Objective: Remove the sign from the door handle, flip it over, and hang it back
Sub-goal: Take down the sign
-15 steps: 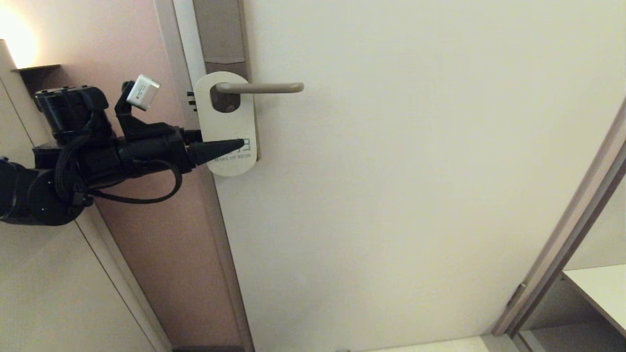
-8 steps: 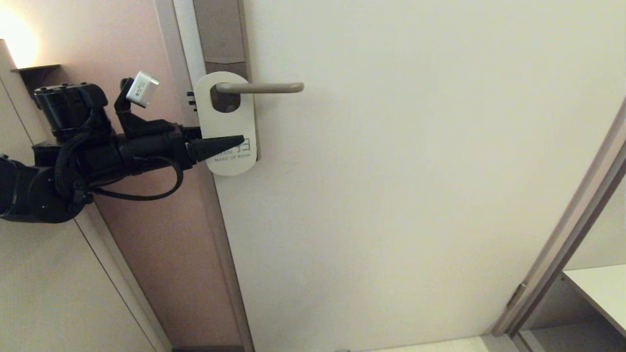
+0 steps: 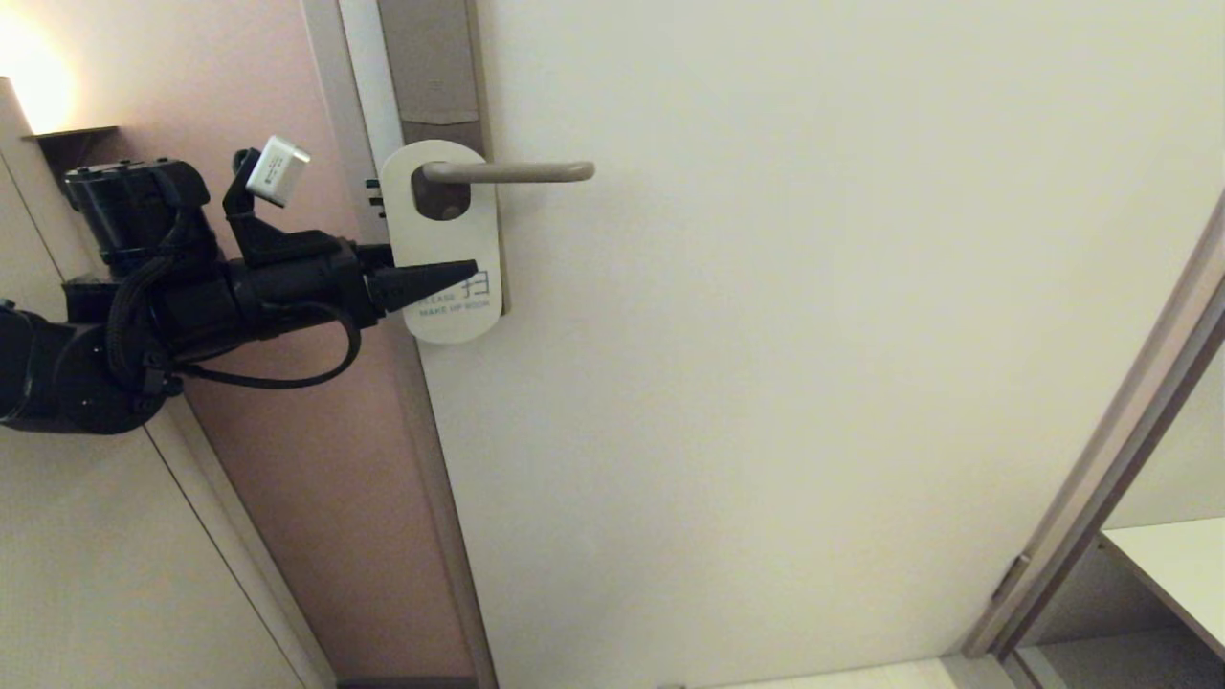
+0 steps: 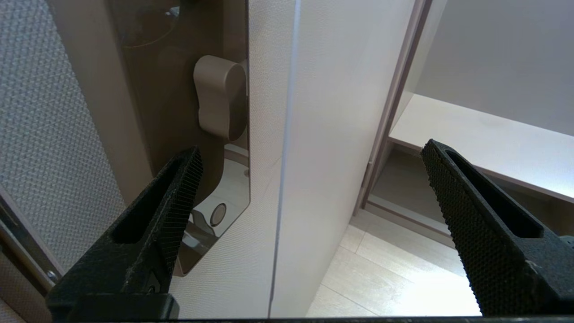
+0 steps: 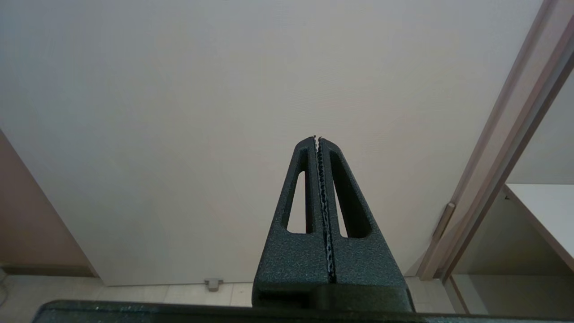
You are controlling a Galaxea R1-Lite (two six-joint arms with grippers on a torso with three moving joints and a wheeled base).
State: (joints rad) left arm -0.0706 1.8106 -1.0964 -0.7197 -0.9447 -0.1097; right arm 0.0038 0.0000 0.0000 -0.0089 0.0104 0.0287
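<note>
1. The left gripper (image 3: 450, 276) reaches in level from the left, its jaws spread wide. In the head view one dark finger lies across the lower part of the sign (image 3: 442, 239). In the left wrist view the sign's thin edge runs between the two fingers (image 4: 179, 197), so the card looks bracketed but not pinched.
2. The right gripper (image 5: 317, 139) is parked away from the work, its jaws pressed together on nothing, pointing at the bare door (image 5: 224, 89).
3. The sign hangs by its oval hole on the handle (image 3: 507, 172), close to the backplate, white side out with "MAKE UP ROOM" readable.
4. Handling, as a judgement: the card looks thin, light and fairly stiff, likely smooth, so it could swing or slip in a loose grip. The lower half, below the hole and clear of the lever, seems the best place to pinch it; from there it can slide along the lever toward the free end.
5. The door is plain and pale, with its frame and a pinkish wall (image 3: 316, 431) on the left.
6. A lit lamp (image 3: 29, 81) glows at far left; a shelf (image 3: 1177, 565) and light floor tiles show at lower right.
</note>
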